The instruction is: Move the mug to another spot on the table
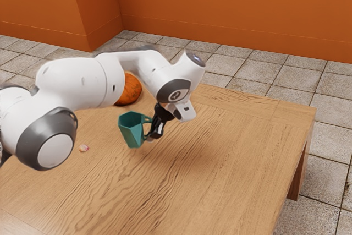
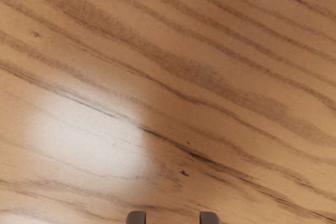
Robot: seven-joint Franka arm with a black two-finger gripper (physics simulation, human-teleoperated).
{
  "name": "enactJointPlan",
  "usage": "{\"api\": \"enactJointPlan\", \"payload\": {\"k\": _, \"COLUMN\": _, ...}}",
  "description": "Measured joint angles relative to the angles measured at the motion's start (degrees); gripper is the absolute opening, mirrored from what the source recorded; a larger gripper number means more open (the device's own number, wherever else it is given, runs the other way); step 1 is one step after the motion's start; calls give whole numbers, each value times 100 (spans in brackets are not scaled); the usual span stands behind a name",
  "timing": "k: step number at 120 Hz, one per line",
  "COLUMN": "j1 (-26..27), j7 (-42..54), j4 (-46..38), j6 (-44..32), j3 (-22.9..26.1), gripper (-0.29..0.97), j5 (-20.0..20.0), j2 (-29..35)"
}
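Teal mug (image 1: 132,130) sits roughly upright over the table (image 1: 236,163), left of the table's middle in the exterior view. The black gripper (image 1: 156,131) has its jaws narrowed on the mug's handle (image 1: 147,120), one finger on each side. I cannot tell whether the mug's base touches the table. An orange ball (image 1: 130,89) lies at the table's far edge, and a pink scrap (image 1: 83,148) on the table's left part.
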State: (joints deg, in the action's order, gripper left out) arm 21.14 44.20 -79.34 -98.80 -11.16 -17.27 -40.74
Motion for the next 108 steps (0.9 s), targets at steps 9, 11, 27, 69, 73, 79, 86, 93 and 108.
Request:
{"api": "enactJointPlan", "payload": {"k": 9, "j1": -18, "j7": 19, "j4": -6, "j6": -14, "j3": 0, "gripper": -3, "j5": 11, "j2": -46}}
{"api": "enactJointPlan", "payload": {"k": 11, "j1": -21, "j7": 23, "j4": -6, "j6": -17, "j3": 0, "gripper": -3, "j5": 14, "j2": -58}}
{"api": "enactJointPlan", "payload": {"k": 27, "j1": -30, "j7": 51, "j4": -10, "j6": -64, "j3": 0, "gripper": -3, "j5": 33, "j2": -137}}
{"api": "enactJointPlan", "payload": {"k": 69, "j1": -31, "j7": 98, "j4": -32, "j6": -237, "j3": 30, "gripper": -3, "j5": 136, "j2": -335}}
{"api": "enactJointPlan", "payload": {"k": 73, "j1": -31, "j7": 101, "j4": -35, "j6": -254, "j3": 32, "gripper": -3, "j5": 142, "j2": -345}}
{"api": "enactJointPlan", "payload": {"k": 79, "j1": -31, "j7": 106, "j4": -44, "j6": -282, "j3": 34, "gripper": -3, "j5": 149, "j2": -358}}
{"api": "enactJointPlan", "payload": {"k": 86, "j1": -30, "j7": 112, "j4": -48, "j6": -308, "j3": 34, "gripper": -1, "j5": 159, "j2": -370}}
{"api": "enactJointPlan", "payload": {"k": 93, "j1": -30, "j7": 126, "j4": -55, "j6": -325, "j3": 35, "gripper": 5, "j5": 173, "j2": -376}}
{"api": "enactJointPlan", "payload": {"k": 108, "j1": -29, "j7": 158, "j4": -51, "j6": -338, "j3": 38, "gripper": 23, "j5": 199, "j2": -377}}
